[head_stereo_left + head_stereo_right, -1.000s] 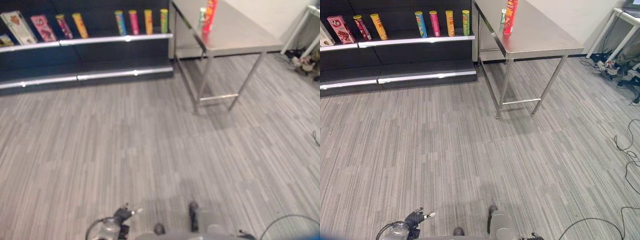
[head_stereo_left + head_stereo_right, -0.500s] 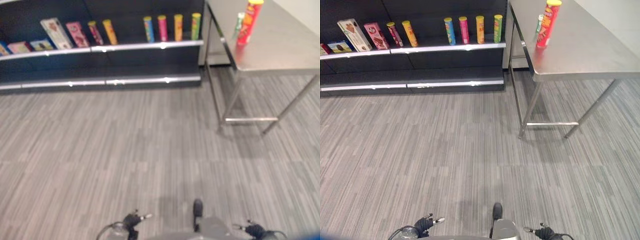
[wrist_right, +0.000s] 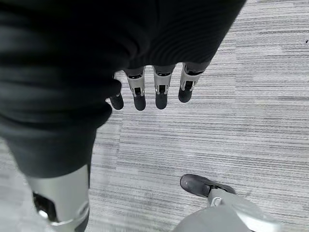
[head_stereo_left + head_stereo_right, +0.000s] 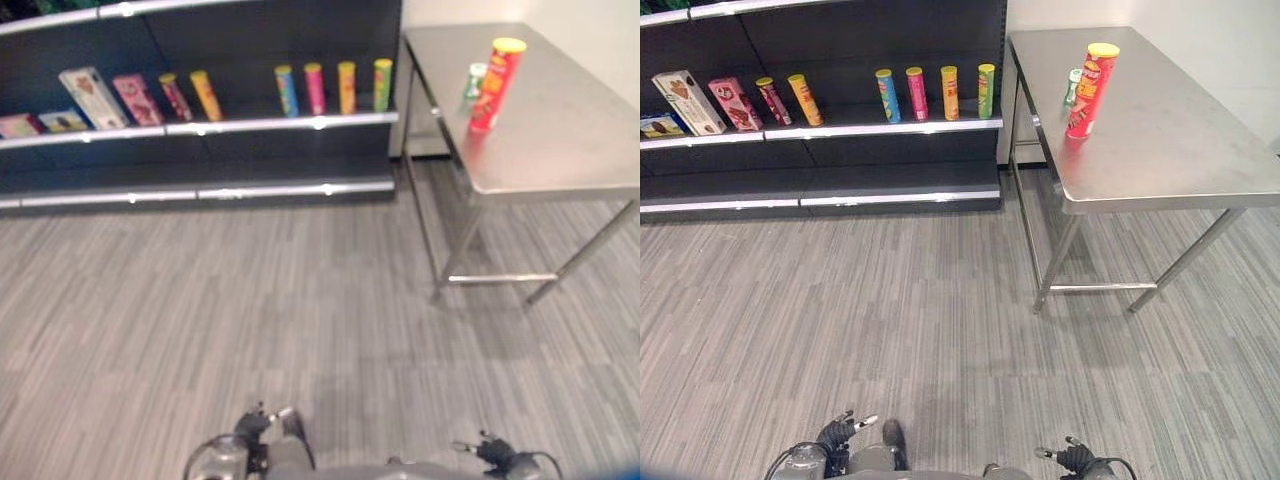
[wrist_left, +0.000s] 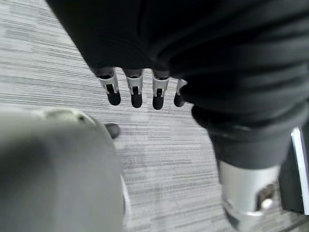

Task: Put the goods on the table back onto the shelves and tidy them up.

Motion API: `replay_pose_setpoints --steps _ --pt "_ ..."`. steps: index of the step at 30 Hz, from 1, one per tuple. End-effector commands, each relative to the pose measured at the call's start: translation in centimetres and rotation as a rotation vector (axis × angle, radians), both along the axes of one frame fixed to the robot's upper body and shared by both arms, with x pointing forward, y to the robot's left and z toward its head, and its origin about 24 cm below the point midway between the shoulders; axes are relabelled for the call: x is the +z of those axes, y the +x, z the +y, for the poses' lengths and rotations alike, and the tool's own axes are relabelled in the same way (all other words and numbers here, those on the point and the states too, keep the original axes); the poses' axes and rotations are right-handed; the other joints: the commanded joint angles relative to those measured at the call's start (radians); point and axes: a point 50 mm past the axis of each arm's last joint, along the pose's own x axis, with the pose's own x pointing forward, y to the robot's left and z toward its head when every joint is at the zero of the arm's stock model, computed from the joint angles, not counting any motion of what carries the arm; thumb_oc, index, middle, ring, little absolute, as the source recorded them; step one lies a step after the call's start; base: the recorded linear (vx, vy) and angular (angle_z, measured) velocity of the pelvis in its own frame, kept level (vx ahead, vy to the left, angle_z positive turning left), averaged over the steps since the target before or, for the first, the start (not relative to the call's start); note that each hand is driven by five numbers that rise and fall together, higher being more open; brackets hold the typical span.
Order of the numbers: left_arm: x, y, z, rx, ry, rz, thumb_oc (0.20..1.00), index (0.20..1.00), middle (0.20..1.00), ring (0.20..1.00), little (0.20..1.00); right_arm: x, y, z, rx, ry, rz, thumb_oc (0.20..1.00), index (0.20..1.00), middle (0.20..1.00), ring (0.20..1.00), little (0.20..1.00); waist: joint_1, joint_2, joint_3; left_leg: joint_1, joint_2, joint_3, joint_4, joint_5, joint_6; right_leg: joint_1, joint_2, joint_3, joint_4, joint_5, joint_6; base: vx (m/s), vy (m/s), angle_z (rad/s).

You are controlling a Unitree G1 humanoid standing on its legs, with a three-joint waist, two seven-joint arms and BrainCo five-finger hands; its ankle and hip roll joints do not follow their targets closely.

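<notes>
A dark shelf unit (image 4: 840,90) is running across the upper left of the frame, its silver-edged boards facing a wide stretch of grey striped floor (image 4: 940,320). On the middle board, four tubes are standing upright in a row: a blue tube (image 4: 885,96), a pink tube (image 4: 916,93), an orange tube (image 4: 950,92) and a green tube (image 4: 986,90). Further left on the same board, two more tubes (image 4: 787,100) are leaning, and beside them a pink box (image 4: 732,103) and a white box (image 4: 688,102) are standing tilted.

At the upper right, a steel bench (image 4: 1160,130) is standing just beside the shelf's end. A tall red can with a yellow lid (image 4: 1090,90) is standing upright near the bench's left edge, with a small green can (image 4: 1072,87) partly hidden just behind it.

The left robot hand (image 5: 140,89) is hanging over bare floor at the bottom of the frame, fingers straight and holding nothing. The right robot hand (image 3: 154,89) is hanging likewise, fingers extended and empty, well apart from the bench.
</notes>
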Motion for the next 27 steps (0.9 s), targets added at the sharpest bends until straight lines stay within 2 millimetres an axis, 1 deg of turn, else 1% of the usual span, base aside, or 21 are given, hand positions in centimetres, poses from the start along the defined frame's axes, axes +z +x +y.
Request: replay_pose_setpoints --steps 1,2,3,5,7,9,10,11,12,13,14,15,16,17,18,20,21,22,23,24,27 --pt "-0.2 -1.5 0.8 0.014 0.031 0.033 1.000 1.000 1.000 1.000 1.000 0.2 0.7 -0.2 0.029 -0.012 -0.017 1.000 1.000 1.000 1.000 1.000 0.059 -0.002 0.027 -0.047 0.018 -0.027 -0.012 0.090 -0.018 0.033 0.045 0.043 0.009 -0.059 0.080 0.47 0.114 -0.65" --pt "-0.4 -2.2 1.1 0.024 0.036 0.058 1.000 1.000 1.000 1.000 1.000 0.1 0.5 -0.1 0.052 -0.016 0.004 1.000 1.000 1.000 1.000 1.000 0.067 -0.001 0.018 -0.037 0.015 -0.039 -0.012 0.073 -0.010 0.054 0.047 0.062 0.009 -0.078 0.086 0.47 0.135 -1.03" --pt "-0.5 -2.6 1.1 0.034 0.033 0.069 1.000 1.000 1.000 1.000 1.000 0.0 0.2 0.1 0.056 -0.009 0.013 1.000 1.000 1.000 1.000 1.000 0.072 0.003 0.004 -0.032 0.021 -0.042 -0.012 0.092 -0.009 0.067 0.045 0.074 0.009 -0.085 0.090 0.45 0.161 -1.15" --pt "-0.5 -2.5 1.1 0.038 0.033 0.066 1.000 1.000 1.000 1.000 1.000 -0.1 0.1 0.2 0.054 -0.003 0.018 1.000 1.000 1.000 1.000 1.000 0.074 -0.006 -0.004 -0.024 0.015 -0.035 -0.012 0.094 -0.006 0.081 0.029 0.083 0.009 -0.079 0.094 0.28 0.112 -0.72" --pt "-0.3 -2.3 1.6 0.057 0.042 0.057 1.000 1.000 1.000 1.000 1.000 -0.3 -0.4 0.6 0.050 0.011 0.034 1.000 1.000 1.000 1.000 1.000 0.084 -0.032 -0.025 0.007 -0.005 -0.018 -0.012 0.081 0.015 0.071 -0.010 0.093 0.089 -0.068 0.122 0.33 0.120 -0.27" --pt "-0.1 -1.5 1.8 0.052 0.044 0.034 1.000 1.000 1.000 1.000 1.000 -0.3 -0.3 0.7 0.063 0.012 0.033 1.000 1.000 1.000 1.000 1.000 0.087 -0.045 -0.033 0.042 -0.028 0.001 -0.012 0.044 0.052 0.007 -0.040 0.096 0.256 -0.011 0.157 0.29 0.149 -0.17" --pt "0.1 -1.0 1.9 0.035 0.046 0.019 1.000 1.000 1.000 1.000 1.000 -0.2 0.1 0.7 0.058 0.017 0.020 1.000 1.000 1.000 1.000 1.000 0.079 -0.049 -0.027 0.065 -0.041 0.010 -0.012 0.016 0.073 -0.054 -0.053 0.104 0.375 0.038 0.178 0.25 0.213 -0.14" --pt "0.4 0.0 2.1 0.020 0.058 -0.003 1.000 1.000 1.000 1.000 1.000 0.1 1.2 0.7 0.038 0.024 -0.024 1.000 1.000 1.000 1.000 1.000 0.055 -0.048 -0.003 0.116 -0.056 0.019 -0.012 -0.024 0.100 -0.163 -0.070 0.108 0.584 0.130 0.199 0.24 0.240 -0.08" --pt "0.5 0.3 2.3 0.019 0.067 -0.007 1.000 1.000 1.000 1.000 1.000 0.1 1.7 1.0 0.036 0.035 -0.042 1.000 1.000 1.000 1.000 1.000 0.042 -0.041 0.007 0.149 -0.058 0.032 -0.012 -0.045 0.114 -0.223 -0.086 0.091 0.679 0.168 0.201 0.24 0.238 -0.11" --pt "0.6 0.4 2.5 0.020 0.074 -0.010 1.000 1.000 1.000 1.000 1.000 0.1 1.8 1.2 0.037 0.041 -0.051 1.000 1.000 1.000 1.000 1.000 0.039 -0.028 0.006 0.166 -0.055 0.041 -0.012 -0.059 0.120 -0.257 -0.098 0.065 0.710 0.175 0.194 0.15 0.132 -0.07" --pt "0.6 0.4 2.5 0.020 0.074 -0.010 1.000 1.000 1.000 1.000 1.000 0.1 1.8 1.3 0.037 0.041 -0.051 1.000 1.000 1.000 1.000 1.000 0.039 -0.029 0.007 0.166 -0.057 0.041 -0.012 -0.060 0.120 -0.258 -0.100 0.065 0.714 0.172 0.194 0.26 0.149 -0.03" --pt "0.8 0.9 2.5 0.016 0.074 -0.025 1.000 1.000 1.000 1.000 1.000 0.1 1.9 1.5 0.046 0.045 -0.055 1.000 1.000 1.000 1.000 1.000 0.021 -0.019 0.019 0.199 -0.072 0.029 -0.012 -0.085 0.128 -0.326 -0.102 0.044 0.706 0.122 0.167 0.30 0.111 -0.05" --pt "0.8 1.2 2.4 0.014 0.072 -0.034 1.000 1.000 1.000 1.000 1.000 0.1 1.9 1.5 0.046 0.042 -0.056 1.000 1.000 1.000 1.000 1.000 0.008 -0.014 0.027 0.214 -0.083 0.014 -0.012 -0.105 0.128 -0.346 -0.084 0.042 0.622 0.071 0.151 0.39 0.118 -0.05" --pt "0.9 1.2 2.4 0.004 0.073 -0.036 1.000 1.000 1.000 1.000 1.000 0.2 2.0 1.4 0.045 0.039 -0.059 1.000 1.000 1.000 1.000 1.000 -0.002 -0.012 0.033 0.227 -0.092 0.003 -0.012 -0.117 0.126 -0.355 -0.067 0.047 0.545 0.046 0.145 0.30 0.019 -0.10" --pt "0.9 1.3 2.3 -0.006 0.076 -0.037 1.000 1.000 1.000 1.000 1.000 0.2 2.0 1.3 0.039 0.033 -0.058 1.000 1.000 1.000 1.000 1.000 -0.012 -0.016 0.038 0.237 -0.103 -0.003 -0.012 -0.126 0.123 -0.363 -0.054 0.055 0.434 0.048 0.145 0.26 -0.015 -0.01" --pt "0.9 1.3 2.3 -0.022 0.085 -0.032 1.000 1.000 1.000 1.000 1.000 0.2 1.9 1.0 0.030 0.026 -0.054 1.000 1.000 1.000 1.000 1.000 -0.025 -0.028 0.036 0.258 -0.130 -0.015 -0.012 -0.155 0.120 -0.389 -0.054 0.069 0.220 0.096 0.158 0.24 -0.017 0.10" --pt "0.9 1.3 2.3 -0.022 0.084 -0.031 1.000 1.000 1.000 1.000 1.000 0.2 1.9 1.0 0.030 0.025 -0.053 1.000 1.000 1.000 1.000 1.000 -0.027 -0.026 0.039 0.263 -0.128 -0.017 -0.012 -0.157 0.120 -0.380 -0.052 0.066 0.211 0.099 0.159 0.35 0.002 0.16" --pt "0.8 1.2 2.4 -0.031 0.091 -0.023 1.000 1.000 1.000 1.000 1.000 0.2 1.8 0.9 0.031 0.023 -0.048 1.000 1.000 1.000 1.000 1.000 -0.043 -0.032 0.038 0.299 -0.145 -0.026 -0.012 -0.190 0.112 -0.444 -0.065 0.043 0.086 0.158 0.183 0.36 0.000 0.06" --pt "0.7 1.0 2.3 -0.038 0.088 -0.016 1.000 1.000 1.000 1.000 1.000 0.2 1.6 0.9 0.036 0.022 -0.040 1.000 1.000 1.000 1.000 1.000 -0.054 -0.028 0.042 0.319 -0.143 -0.029 -0.012 -0.205 0.107 -0.451 -0.065 0.006 0.030 0.177 0.195 0.45 -0.008 0.03" --pt "0.6 0.7 2.2 -0.044 0.088 -0.005 1.000 1.000 1.000 1.000 1.000 0.1 1.3 0.9 0.041 0.021 -0.032 1.000 1.000 1.000 1.000 1.000 -0.060 -0.028 0.042 0.331 -0.148 -0.027 -0.012 -0.216 0.104 -0.473 -0.070 -0.013 0.012 0.185 0.201 0.32 -0.013 0.06" --pt "0.3 0.2 1.7 -0.057 0.073 0.013 1.000 1.000 1.000 1.000 1.000 -0.1 0.5 0.8 0.043 0.018 -0.005 1.000 1.000 1.000 1.000 1.000 -0.073 -0.025 0.042 0.373 -0.164 -0.046 -0.012 -0.244 0.107 -0.490 -0.076 -0.027 0.011 0.215 0.203 0.35 -0.020 0.16"
